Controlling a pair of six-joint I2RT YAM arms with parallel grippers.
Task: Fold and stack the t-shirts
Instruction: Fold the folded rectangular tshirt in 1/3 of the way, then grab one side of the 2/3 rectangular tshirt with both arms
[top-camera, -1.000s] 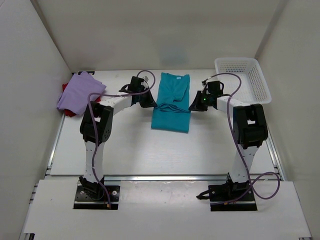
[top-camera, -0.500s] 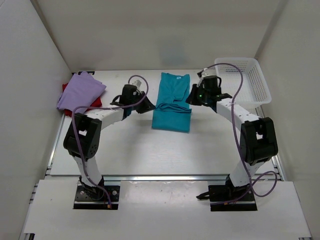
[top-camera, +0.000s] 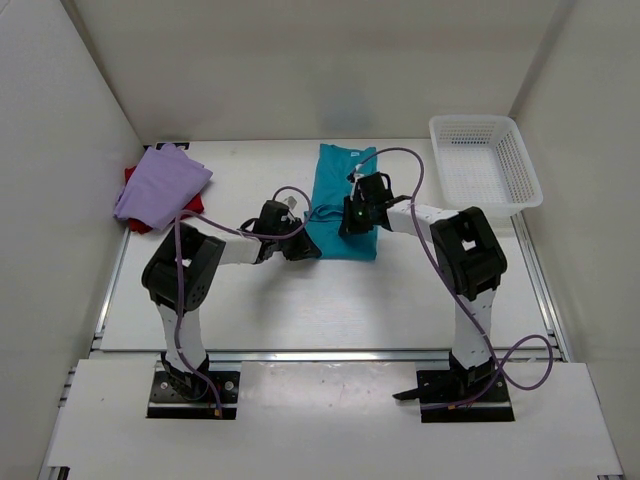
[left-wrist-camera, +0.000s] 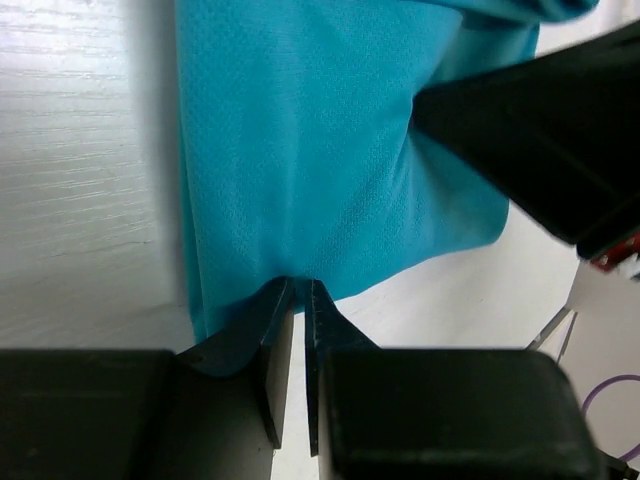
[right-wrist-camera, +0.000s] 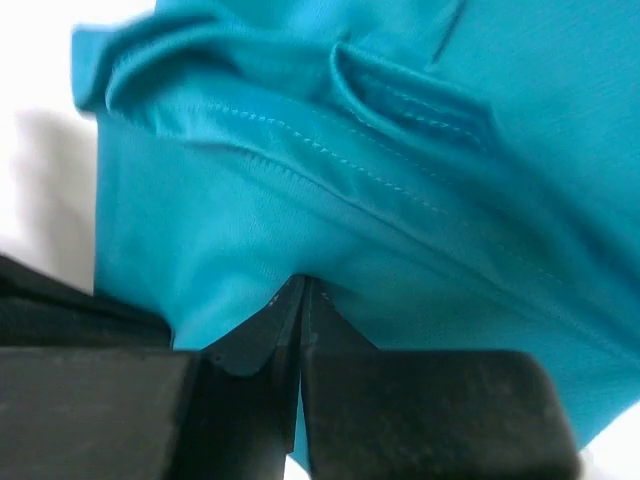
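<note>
Teal blue cloth t-shirt (top-camera: 338, 172), partly folded lengthwise, lay at the middle of the white bench (top-camera: 300, 310), toward its far side. Left hand (top-camera: 301, 249) met the shirt's near left corner, its fingers (left-wrist-camera: 277, 345) drawn almost together, not yet gripping the hem. Right hand (top-camera: 349, 224) sat on the shirt's middle, fingers (right-wrist-camera: 330, 345) pressed together on a fold of cloth. Lavender purple cloth t-shirt (top-camera: 160, 185) lay over a dark red cloth t-shirt (top-camera: 193, 204) at far left, well apart. White plastic mesh basket (top-camera: 487, 162) stood at far right.
</note>
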